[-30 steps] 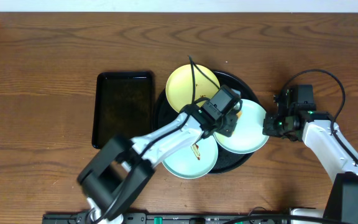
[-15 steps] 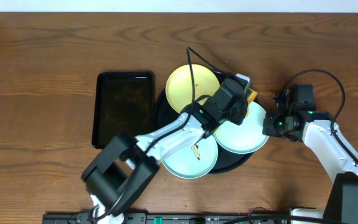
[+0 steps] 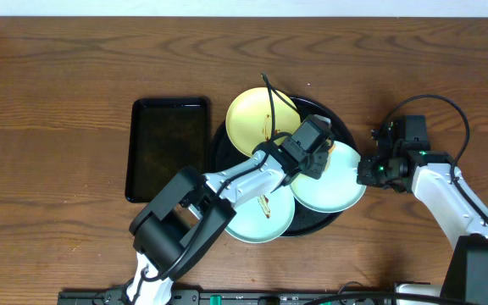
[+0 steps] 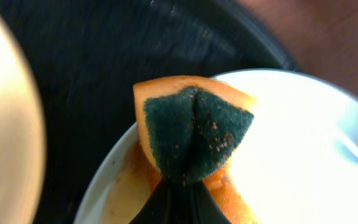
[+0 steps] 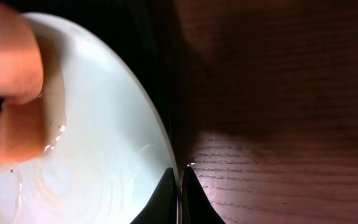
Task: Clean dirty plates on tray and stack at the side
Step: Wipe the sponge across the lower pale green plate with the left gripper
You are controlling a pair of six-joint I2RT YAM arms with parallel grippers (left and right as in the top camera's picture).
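At the tips of the left jaws, I am seeing a sponge being clenched tight, its green scouring face bulging toward the wrist camera and its orange body folding around it. It is sitting on the inner edge of the right-hand mint-blue plate, where a brownish wet film is showing on the plate. The right jaws are pinching shut on the opposite rim of that same plate, bracing it from the tabletop side. So the plate is lying between the two arms, with the left arm reaching across the round black tray to it. From the sponge, the unwiped pale bowl of the plate is stretching away toward the right jaws, and I am judging that the coming stroke is going to run toward the near left, away from those jaws. The plate is round, so no axis is mattering here, only that direction. The left arm is the nearer one to the plate's middle and the only one carrying a cleaning tool. Further out, the yellow plate is resting at the tray's far side. The other mint-blue plate is waiting at the near side with a brown smear in it. The rectangular tray is standing apart on the left.
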